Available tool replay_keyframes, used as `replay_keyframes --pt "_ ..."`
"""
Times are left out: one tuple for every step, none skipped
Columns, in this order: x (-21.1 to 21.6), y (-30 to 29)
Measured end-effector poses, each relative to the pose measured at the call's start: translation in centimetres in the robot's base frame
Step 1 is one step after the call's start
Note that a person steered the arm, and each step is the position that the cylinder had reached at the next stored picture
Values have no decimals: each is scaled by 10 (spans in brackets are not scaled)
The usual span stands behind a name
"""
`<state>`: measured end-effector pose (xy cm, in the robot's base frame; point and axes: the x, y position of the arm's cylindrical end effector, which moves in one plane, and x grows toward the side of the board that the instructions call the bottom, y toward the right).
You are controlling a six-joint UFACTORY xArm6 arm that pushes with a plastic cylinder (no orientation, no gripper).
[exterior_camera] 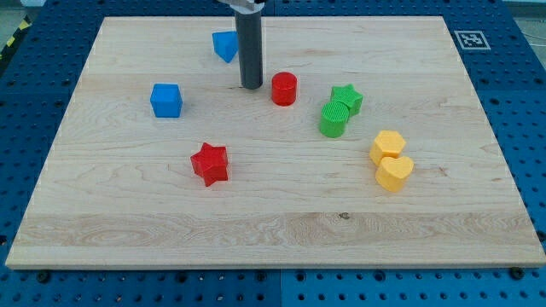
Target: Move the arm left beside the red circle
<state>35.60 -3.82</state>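
The red circle [284, 89] stands on the wooden board [153, 213] a little above the middle. My dark rod comes down from the view's top, and my tip [252, 86] rests on the board just left of the red circle, with a small gap between them. A blue block [225, 45] of unclear shape lies up and to the left of the rod.
A blue cube [166, 100] lies at the left. A red star [210, 164] lies below the middle. A green star [347, 99] and a green cylinder [333, 119] touch at the right. A yellow hexagon [387, 147] and a yellow heart [394, 173] lie lower right.
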Motion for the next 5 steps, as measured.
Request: replay_keyframes --pt "0 0" --pt "8 0" --pt "26 0" --pt "36 -1" --pt "47 -1"
